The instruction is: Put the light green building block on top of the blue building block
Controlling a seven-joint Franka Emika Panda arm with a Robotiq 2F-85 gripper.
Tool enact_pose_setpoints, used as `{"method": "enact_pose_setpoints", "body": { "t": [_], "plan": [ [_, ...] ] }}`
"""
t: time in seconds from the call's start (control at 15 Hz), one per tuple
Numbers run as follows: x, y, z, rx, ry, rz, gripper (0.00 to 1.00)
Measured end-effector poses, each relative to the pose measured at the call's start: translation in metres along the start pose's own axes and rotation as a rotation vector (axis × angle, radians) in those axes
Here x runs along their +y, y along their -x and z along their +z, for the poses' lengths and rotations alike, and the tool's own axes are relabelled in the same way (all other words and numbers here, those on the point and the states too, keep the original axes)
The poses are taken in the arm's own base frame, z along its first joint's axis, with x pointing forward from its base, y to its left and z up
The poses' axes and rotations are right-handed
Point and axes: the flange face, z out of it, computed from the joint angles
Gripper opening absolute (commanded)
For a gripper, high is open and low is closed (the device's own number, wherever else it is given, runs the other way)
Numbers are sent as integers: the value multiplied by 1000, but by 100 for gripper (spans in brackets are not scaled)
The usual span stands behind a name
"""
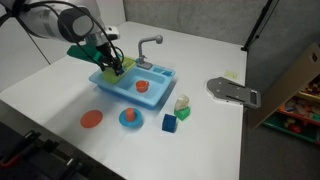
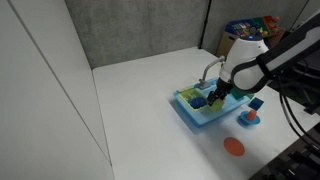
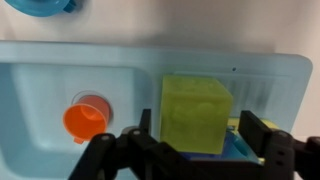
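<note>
White tabletop carries the toy sink, and my claw hangs over one side of it, jaws spread to either side of the light green building block, seemingly clear of it. An orange piece sits beside it. The blue building block rests on the table, nearer than the sink.

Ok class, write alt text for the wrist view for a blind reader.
A light green building block sits between the two dark fingers of the gripper, above a light blue toy sink. An orange piece lies in the basin beside it.
</note>
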Motion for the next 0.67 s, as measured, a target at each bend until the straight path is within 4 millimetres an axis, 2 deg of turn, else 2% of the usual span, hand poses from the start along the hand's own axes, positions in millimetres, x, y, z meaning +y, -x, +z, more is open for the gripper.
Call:
{"method": "enact_pose_setpoints", "body": {
  "t": [0.2, 0.27, 0.47, 0.67],
  "plan": [
    [0, 0, 4, -5, 1, 0, 33],
    [0, -1, 4, -4, 0, 1, 30],
    [2, -4, -3, 3, -5, 6, 28],
    [11, -9, -22, 6, -6, 19, 27]
  ]
}}
